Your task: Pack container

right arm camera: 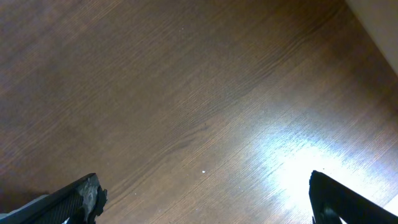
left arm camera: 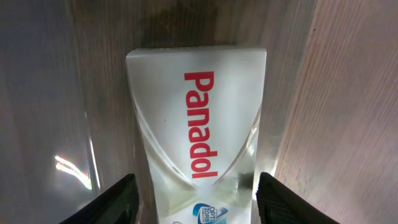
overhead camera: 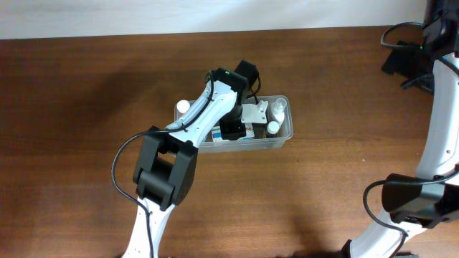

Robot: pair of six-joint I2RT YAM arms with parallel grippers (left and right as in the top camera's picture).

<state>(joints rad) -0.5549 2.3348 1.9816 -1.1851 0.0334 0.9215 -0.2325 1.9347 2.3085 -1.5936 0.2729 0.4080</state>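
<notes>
Container (overhead camera: 247,144) — clear tub, centre of table (overhead camera: 86,107), under L arm (overhead camera: 208,107). Prob. light, thin-walled, a bit flexy and slick; best taken by the rim at a short end, not mid-wall. Count: 1 tub, 1 Panadol box (left arm camera: 199,112) and approx. 3 small white bottles (overhead camera: 278,109) inside — arm hides part. L gripper (left arm camera: 196,186) jaws parted, straddling box, not pinching. R gripper (right arm camera: 205,186) spread wide, holds nothing, well apart from tub.

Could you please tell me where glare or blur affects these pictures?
Left wrist: the Panadol box is readable, and a bright streak glints on the clear container; right wrist: broad glare washes out the table at lower right; overhead: evenly lit, with soft shadows.
</notes>
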